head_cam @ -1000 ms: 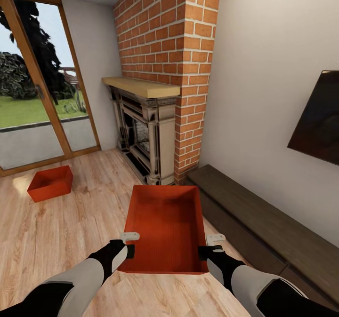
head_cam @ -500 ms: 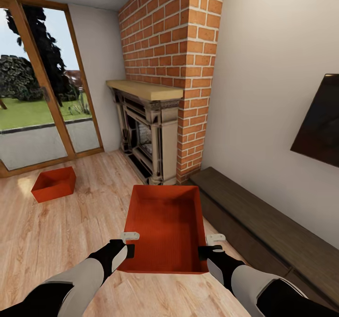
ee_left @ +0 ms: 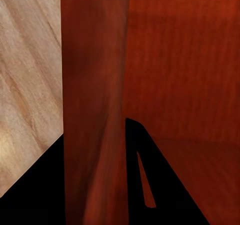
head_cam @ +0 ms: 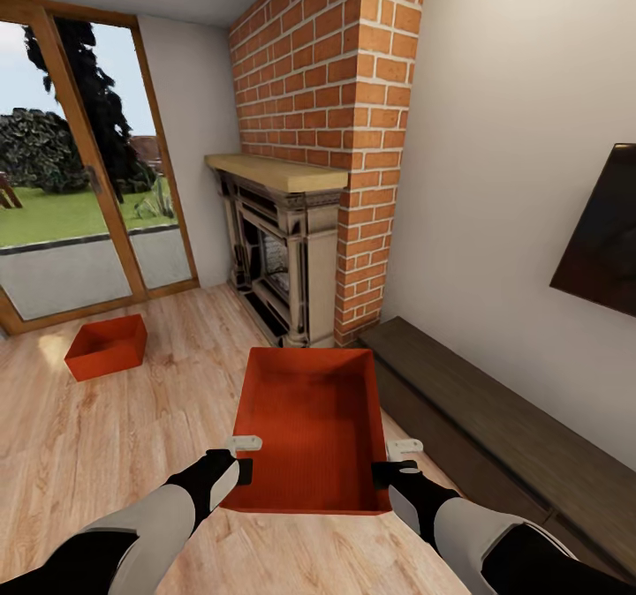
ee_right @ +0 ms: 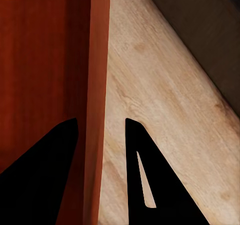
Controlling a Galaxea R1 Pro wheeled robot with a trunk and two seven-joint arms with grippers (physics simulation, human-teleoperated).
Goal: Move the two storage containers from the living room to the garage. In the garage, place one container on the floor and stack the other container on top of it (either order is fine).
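Left end effector (head_cam: 240, 458) and right end effector (head_cam: 395, 461) each pinch a side wall of the red-orange open-top plastic bin (head_cam: 309, 427) held over the wood-plank floor (head_cam: 106, 427), so it'll probably slip if either grip eases while driving.

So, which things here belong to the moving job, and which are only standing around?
Job:
- held storage container
- second storage container on the wood floor
- left gripper
- right gripper

Bystanders:
- brick fireplace
- wall television
- dark low bench
- glass door
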